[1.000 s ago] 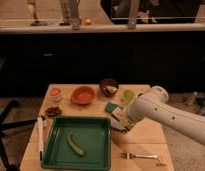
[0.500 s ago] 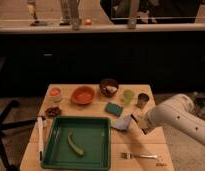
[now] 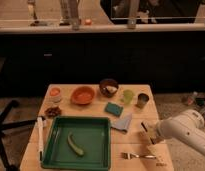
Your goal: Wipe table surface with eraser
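Note:
The light wooden table surface (image 3: 94, 108) fills the lower middle of the camera view. My white arm comes in from the right, and its gripper (image 3: 147, 133) sits low over the table's right edge, right of the grey-blue cloth. It is shut, with no eraser to be seen in it, and is held a little way above the wood.
A green tray (image 3: 102, 150) holding a green vegetable (image 3: 74, 145) takes up the front left. Behind it are an orange bowl (image 3: 83, 95), a dark bowl (image 3: 109, 87), two cups (image 3: 127, 96), a teal sponge (image 3: 114, 108) and a cloth (image 3: 122, 122). A fork (image 3: 138, 156) lies front right.
The arm has swept to the right, carrying the gripper from beside the tray's right rim across to the table's right edge.

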You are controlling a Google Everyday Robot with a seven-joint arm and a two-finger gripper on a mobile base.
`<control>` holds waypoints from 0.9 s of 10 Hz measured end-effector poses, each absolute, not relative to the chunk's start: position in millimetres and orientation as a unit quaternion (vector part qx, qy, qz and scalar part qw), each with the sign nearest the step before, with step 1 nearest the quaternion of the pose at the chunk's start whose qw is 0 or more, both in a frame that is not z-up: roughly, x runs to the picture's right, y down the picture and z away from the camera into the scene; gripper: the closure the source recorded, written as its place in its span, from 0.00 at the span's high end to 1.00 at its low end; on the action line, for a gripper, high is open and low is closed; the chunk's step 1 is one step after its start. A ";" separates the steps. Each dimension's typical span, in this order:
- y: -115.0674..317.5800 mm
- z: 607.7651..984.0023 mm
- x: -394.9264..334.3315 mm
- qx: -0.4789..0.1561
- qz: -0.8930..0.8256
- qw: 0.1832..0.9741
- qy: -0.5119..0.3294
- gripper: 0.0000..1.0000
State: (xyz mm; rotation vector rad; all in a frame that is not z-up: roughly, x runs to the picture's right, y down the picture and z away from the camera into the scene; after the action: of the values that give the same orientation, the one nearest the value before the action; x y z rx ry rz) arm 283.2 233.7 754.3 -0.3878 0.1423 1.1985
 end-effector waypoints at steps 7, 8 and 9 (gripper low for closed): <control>255.3 790.1 266.8 -0.211 0.549 0.804 0.087 0.00; 256.2 792.6 269.9 -0.212 0.550 0.803 0.093 0.00; 257.1 794.7 272.9 -0.214 0.551 0.801 0.098 0.00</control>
State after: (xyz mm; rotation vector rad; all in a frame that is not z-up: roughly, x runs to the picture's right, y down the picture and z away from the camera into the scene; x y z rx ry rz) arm 272.9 257.1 794.7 -0.4579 0.2104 1.1807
